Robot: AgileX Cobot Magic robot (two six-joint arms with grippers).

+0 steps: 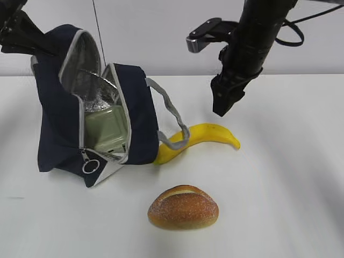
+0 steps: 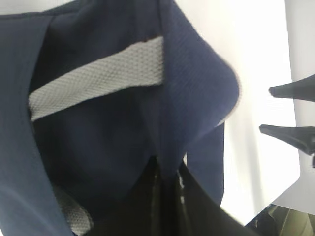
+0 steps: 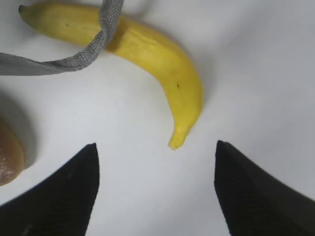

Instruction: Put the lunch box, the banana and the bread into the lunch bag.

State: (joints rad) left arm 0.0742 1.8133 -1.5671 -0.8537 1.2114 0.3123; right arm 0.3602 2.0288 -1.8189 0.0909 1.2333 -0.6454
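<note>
Fabric filled our left wrist view: navy cloth of the lunch bag (image 2: 98,147) with a grey strap (image 2: 98,81) across it, bunched against our left hand (image 2: 172,196), whose dark fingers looked pinched together on a fold, though blur kept us from being sure. Only the exterior view showed what that grip meant: the lunch bag (image 1: 59,118) was lifted and tilted, its mouth gaping toward the camera, foil lining exposed, ring zip pull (image 1: 90,166) hanging at the lower corner. Inside it sat the lunch box (image 1: 105,129), green lid facing out.

Our right wrist view gave what the exterior view could not: our right hand (image 3: 155,191) had its fingers (image 3: 69,191) spread wide with nothing between them, above the counter (image 3: 256,73). Just beyond them lay the banana (image 3: 147,54), its tip pointing back toward the gap, and a grey bag handle (image 3: 74,59) draped over its far end. The bread (image 3: 7,157) sat off the hand's left finger, apart from it.

In the exterior view the right hand (image 1: 226,99) hung above the banana (image 1: 209,134), clear of it.
</note>
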